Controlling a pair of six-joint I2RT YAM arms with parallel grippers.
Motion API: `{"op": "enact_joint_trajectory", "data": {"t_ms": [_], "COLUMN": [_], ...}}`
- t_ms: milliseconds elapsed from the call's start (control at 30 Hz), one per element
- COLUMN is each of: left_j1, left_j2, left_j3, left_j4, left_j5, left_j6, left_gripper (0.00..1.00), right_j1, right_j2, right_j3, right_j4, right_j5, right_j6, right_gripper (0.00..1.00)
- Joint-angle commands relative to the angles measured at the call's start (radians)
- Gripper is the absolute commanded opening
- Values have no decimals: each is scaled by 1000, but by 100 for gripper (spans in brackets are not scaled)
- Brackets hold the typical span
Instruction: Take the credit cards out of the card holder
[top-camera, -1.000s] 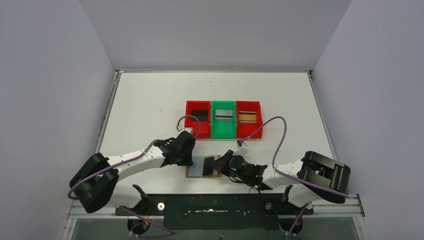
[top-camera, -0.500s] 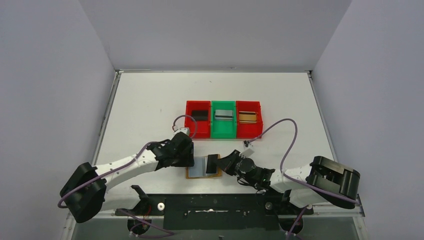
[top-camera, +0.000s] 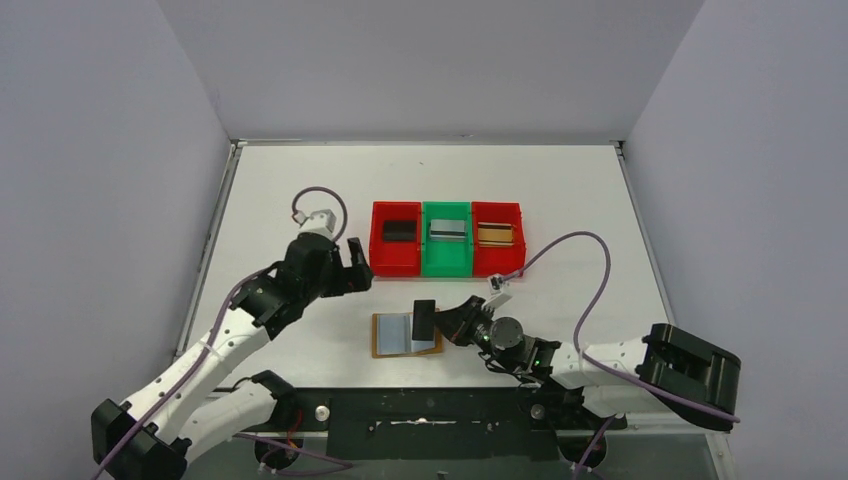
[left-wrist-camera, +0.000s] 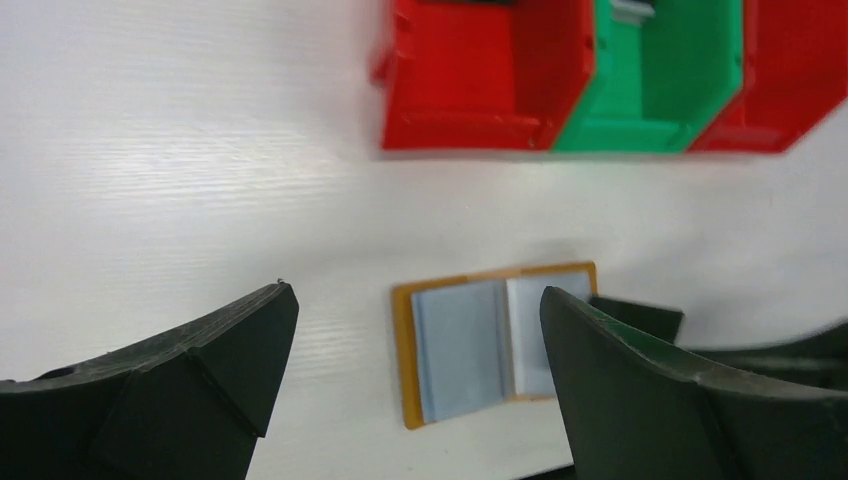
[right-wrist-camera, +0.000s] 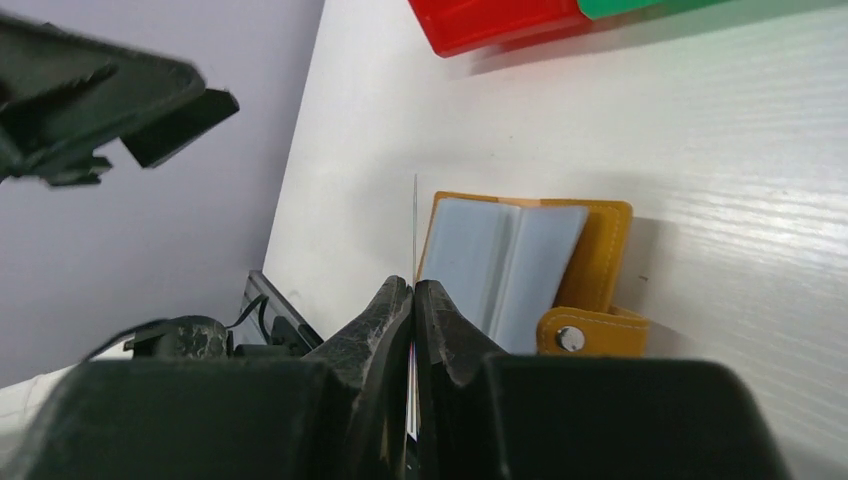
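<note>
The tan card holder (top-camera: 388, 335) lies open on the table, its pale blue pockets facing up; it also shows below my left wrist (left-wrist-camera: 470, 340) and as the card holder (right-wrist-camera: 510, 260) in the right wrist view. My right gripper (top-camera: 447, 325) is shut on a black credit card (top-camera: 424, 319), held flat over the holder's right half. In its own view the right gripper (right-wrist-camera: 413, 285) pinches that card (right-wrist-camera: 414, 215) edge-on. My left gripper (top-camera: 358, 266) hangs open and holds nothing, up near the left red bin, apart from the holder. Its fingers (left-wrist-camera: 240, 340) frame the holder from above.
Three joined bins sit behind the holder: a red bin (top-camera: 380, 262) with a black card (top-camera: 399, 230), a green bin (top-camera: 446, 264) with a silver card (top-camera: 448, 230), and a red bin (top-camera: 512, 262) with a gold card (top-camera: 496, 234). The holder's snap tab (right-wrist-camera: 585, 335) points toward my right arm.
My left gripper let go of the card holder, opened wide and rose back-left toward the red bin. My right gripper lifted the black card up over the holder.
</note>
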Motion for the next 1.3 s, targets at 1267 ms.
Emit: {"op": "enact_joint_trajectory", "data": {"t_ms": [1267], "left_j1": [518], "left_j2": [-220], "left_j3": [-46], "left_j4": [70], "left_j5": [-52], "left_j6": [170], "left_gripper": [96], "right_j1": [-90], "right_j2": [496], "right_j3": [990], "right_j4": [-678], "right_j5": [-59], "right_j6": [-1857], "right_gripper": [0]}}
